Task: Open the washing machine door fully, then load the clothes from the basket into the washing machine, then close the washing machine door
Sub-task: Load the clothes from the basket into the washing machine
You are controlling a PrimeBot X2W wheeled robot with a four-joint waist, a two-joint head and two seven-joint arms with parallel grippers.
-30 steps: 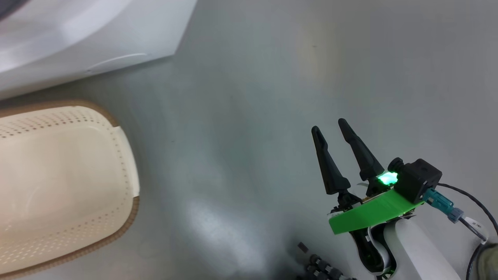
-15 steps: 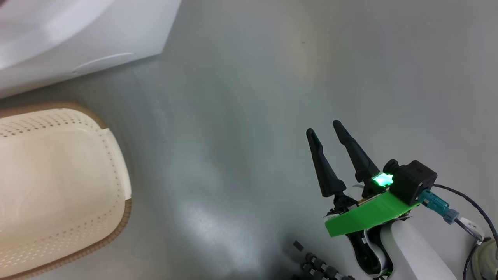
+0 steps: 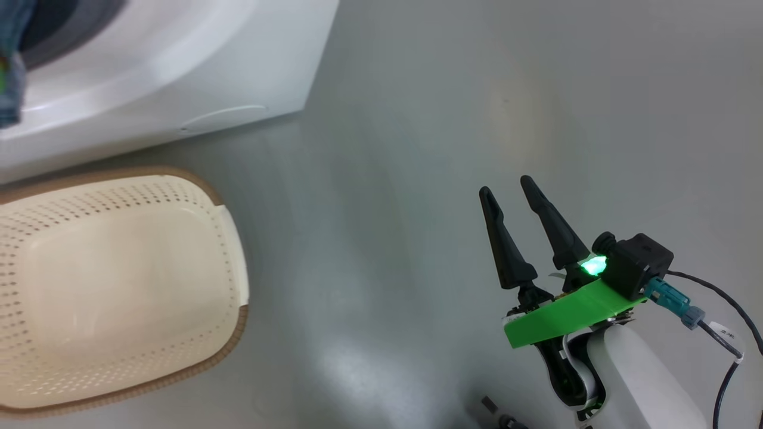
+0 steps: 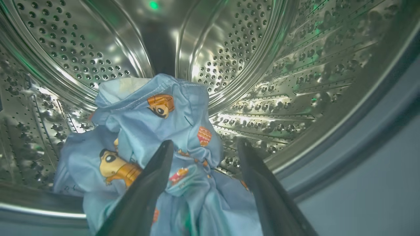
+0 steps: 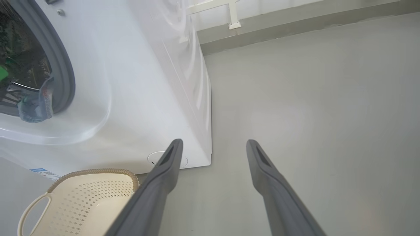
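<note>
My left gripper [image 4: 205, 144] is inside the washing machine's steel drum [image 4: 249, 49], jaws open. The clothes [image 4: 157, 131], light blue with orange cartoon animals, lie heaped on the drum floor under and between its fingers. A fold of the clothes [image 5: 34, 108] hangs over the grey gasket [image 5: 64, 75] at the washing machine [image 3: 179, 65] opening. The basket [image 3: 229, 238] stands on the floor in front of the machine, its inside bare. My right gripper [image 3: 506, 185] hovers open over the floor at the right, holding nothing. The washing machine door is out of view.
Grey floor [image 3: 387, 179] stretches to the right of the machine and the basket. A wall base with a white bracket [image 5: 233, 16] runs behind the machine. A cable [image 3: 724, 333] trails from my right wrist.
The head camera has turned, so the machine's opening and a strip of blue cloth now show at the top left. My left gripper went from shut to open. The right gripper has kept its pose.
</note>
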